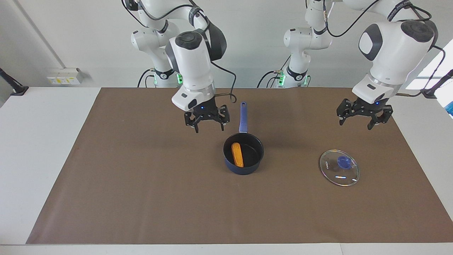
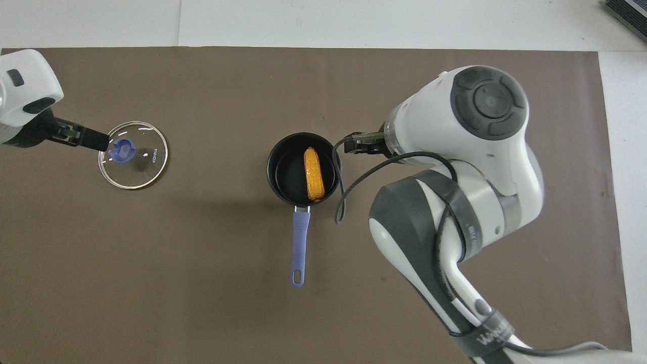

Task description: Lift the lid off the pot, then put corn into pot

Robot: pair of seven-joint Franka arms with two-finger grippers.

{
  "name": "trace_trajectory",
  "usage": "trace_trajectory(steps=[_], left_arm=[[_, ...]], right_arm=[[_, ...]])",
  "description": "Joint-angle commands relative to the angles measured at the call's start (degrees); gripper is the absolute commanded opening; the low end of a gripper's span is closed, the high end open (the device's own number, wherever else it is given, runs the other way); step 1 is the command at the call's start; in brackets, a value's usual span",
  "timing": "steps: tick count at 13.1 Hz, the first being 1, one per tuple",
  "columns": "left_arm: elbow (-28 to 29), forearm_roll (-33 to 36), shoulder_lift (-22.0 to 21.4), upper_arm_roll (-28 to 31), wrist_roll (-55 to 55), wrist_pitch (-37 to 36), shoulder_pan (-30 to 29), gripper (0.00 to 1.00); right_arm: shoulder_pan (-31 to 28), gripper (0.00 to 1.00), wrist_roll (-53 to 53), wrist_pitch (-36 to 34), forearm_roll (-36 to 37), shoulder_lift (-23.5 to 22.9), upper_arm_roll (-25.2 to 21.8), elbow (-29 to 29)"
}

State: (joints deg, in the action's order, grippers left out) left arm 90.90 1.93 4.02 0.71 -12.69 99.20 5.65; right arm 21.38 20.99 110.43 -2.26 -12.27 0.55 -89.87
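Note:
The dark blue pot (image 1: 242,169) stands mid-table, its long handle (image 1: 242,117) pointing toward the robots. The orange-yellow corn (image 1: 237,154) lies inside the pot. In the overhead view the corn (image 2: 313,173) rests on the pot's black floor (image 2: 285,172). The glass lid (image 1: 339,167) with its blue knob lies flat on the mat toward the left arm's end; it also shows in the overhead view (image 2: 133,154). My right gripper (image 1: 209,128) hangs open and empty over the mat beside the pot's rim. My left gripper (image 1: 355,124) hangs open and empty over the lid's edge (image 2: 83,136).
A brown mat (image 1: 141,177) covers most of the white table (image 1: 35,141). A black cable (image 2: 343,202) loops down from the right arm beside the pot. A black stand (image 1: 14,86) sits at the table's edge at the right arm's end.

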Motion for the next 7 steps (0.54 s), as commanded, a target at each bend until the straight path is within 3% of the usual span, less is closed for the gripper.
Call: trace_trajectory(steps=[1,3,5,7], left_arm=[[-3.6,0.8,-3.7,0.2,0.9,-8.6,0.2,1.00],[-3.6,0.6,-7.4,0.1,1.2,-13.2,0.2,1.00],[-4.0,0.4,-8.1,0.4,1.3,-15.9,0.2,1.00],[-7.8,0.4,-7.7,0.3,1.3,-19.9,0.2,1.00]], right_arm=[[-3.7,1.00,-5.4,-5.2,-0.9,4.3,0.4,-1.4],[-7.0,1.00,-9.2,-8.8,-0.3,7.0,0.3,-1.4],[-10.5,1.00,-11.8,-11.8,0.2,9.1,0.3,-1.3],[-14.0,1.00,-16.4,-13.5,0.2,10.6,0.2,-1.2]])
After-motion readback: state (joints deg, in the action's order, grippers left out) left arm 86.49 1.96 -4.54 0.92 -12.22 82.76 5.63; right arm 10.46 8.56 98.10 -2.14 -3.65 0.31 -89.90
